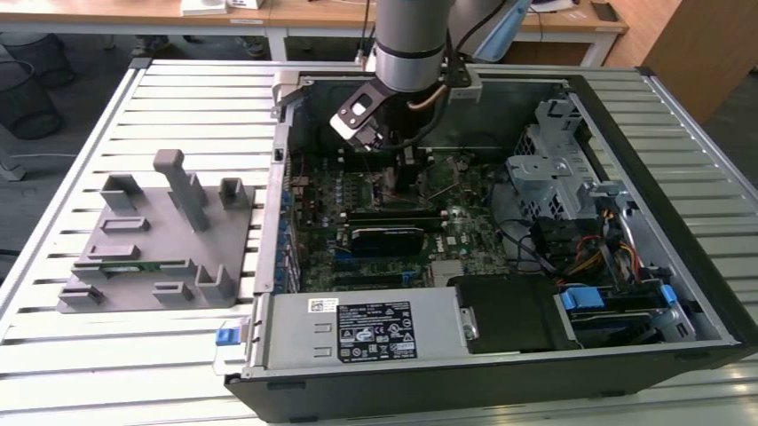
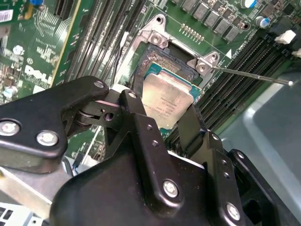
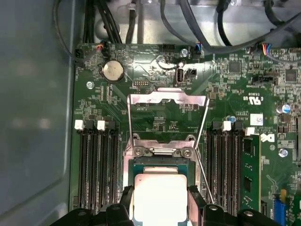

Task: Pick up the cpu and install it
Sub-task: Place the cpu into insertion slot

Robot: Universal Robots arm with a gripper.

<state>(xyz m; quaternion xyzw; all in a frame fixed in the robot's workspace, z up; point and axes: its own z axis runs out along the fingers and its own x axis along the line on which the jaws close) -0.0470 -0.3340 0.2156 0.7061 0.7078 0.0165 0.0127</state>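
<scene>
Clamping one cpu (image 2: 167,99) between its two fingers, the tool (image 2: 161,109) holds the chip over the single socket (image 3: 162,151); contact cannot be told. One load plate (image 3: 167,100) stands swung open. One memory stick (image 3: 249,174) sits nearby. In the exterior view, one arm (image 1: 409,44) reaches into one open case (image 1: 474,390) on the bench (image 1: 119,373), with one grey fixture (image 1: 154,240) beside it.

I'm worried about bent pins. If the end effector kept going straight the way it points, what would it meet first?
The open socket: the end effector grips the cpu right over it, with the load plate flipped back and nothing between. How much gap remains, I can't tell.
</scene>
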